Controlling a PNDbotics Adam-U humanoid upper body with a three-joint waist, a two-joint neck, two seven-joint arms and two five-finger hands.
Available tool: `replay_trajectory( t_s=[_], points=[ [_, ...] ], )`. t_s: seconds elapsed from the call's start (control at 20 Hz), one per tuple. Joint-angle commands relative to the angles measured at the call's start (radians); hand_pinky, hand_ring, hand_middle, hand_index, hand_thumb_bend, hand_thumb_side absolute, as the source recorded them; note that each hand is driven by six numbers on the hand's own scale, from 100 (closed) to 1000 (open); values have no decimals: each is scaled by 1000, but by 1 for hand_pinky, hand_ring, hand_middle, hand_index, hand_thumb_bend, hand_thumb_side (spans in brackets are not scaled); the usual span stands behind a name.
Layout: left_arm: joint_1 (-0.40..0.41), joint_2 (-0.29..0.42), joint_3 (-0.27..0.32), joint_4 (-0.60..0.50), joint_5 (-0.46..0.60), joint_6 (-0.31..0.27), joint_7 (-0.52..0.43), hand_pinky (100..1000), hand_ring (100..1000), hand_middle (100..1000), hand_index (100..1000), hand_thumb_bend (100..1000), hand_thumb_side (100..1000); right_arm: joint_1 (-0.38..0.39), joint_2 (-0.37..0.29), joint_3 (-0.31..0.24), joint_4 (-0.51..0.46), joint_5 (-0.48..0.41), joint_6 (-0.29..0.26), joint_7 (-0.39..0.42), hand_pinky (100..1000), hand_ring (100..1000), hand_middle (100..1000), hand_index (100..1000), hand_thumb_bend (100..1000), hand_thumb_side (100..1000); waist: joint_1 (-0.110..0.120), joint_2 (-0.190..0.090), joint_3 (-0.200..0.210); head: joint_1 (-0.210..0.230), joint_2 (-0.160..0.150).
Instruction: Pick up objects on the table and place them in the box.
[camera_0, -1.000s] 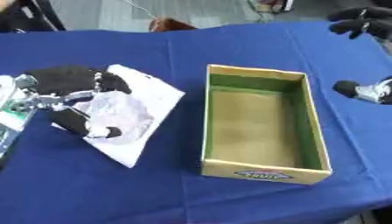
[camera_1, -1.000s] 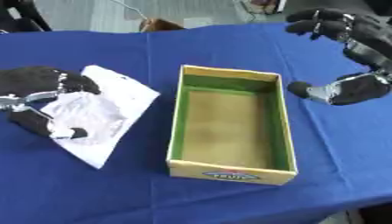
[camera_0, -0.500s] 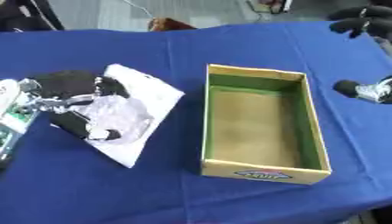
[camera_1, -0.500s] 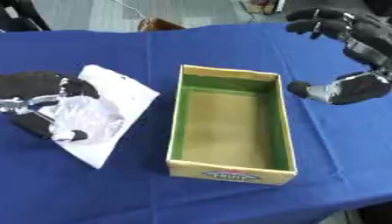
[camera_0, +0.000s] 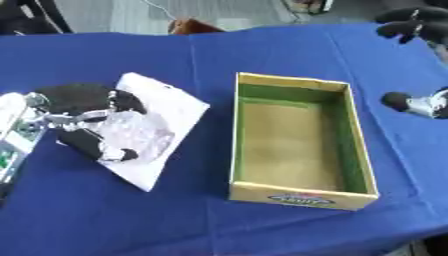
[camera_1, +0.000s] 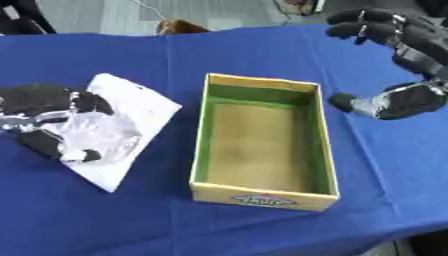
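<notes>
The blue desk (camera_0: 175, 220) fills the frame. The box (camera_1: 260, 150) sits empty at centre. The white packet (camera_0: 144, 127) lies centre-left, in the same place as a second ago: the left robot hand (camera_0: 83, 120) curls round it. The right robot hand (camera_1: 398, 65), upper right, hovers spread, leaving the box's approach clear.

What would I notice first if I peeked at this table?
Probably the yellow box with green inner walls, standing open and with nothing in it in the middle of the blue table. To its left, the robot's left hand has its fingers curled round a crinkly clear bag lying on a white sheet. The right hand hangs open to the box's right.
</notes>
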Motion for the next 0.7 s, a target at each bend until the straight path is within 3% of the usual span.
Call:
replay_trajectory(
  t_s=[0.05, 0.7],
  points=[
    [-24, 5, 7, -4, -5, -12, -5, 658, 769, 860, 930, 502, 781, -15, -14, -9, -7, -4, -2, 3, 701, 798, 921, 917, 502, 683, -1, -10, -3, 10, -1],
    [-36, -11, -2, 31, -43, -20, -5, 689, 781, 849, 921, 521, 799, -20, -10, -8, -7, -6, -2, 6, 700, 798, 920, 917, 505, 682, -3, -3, -10, 17, -1]
  ],
)
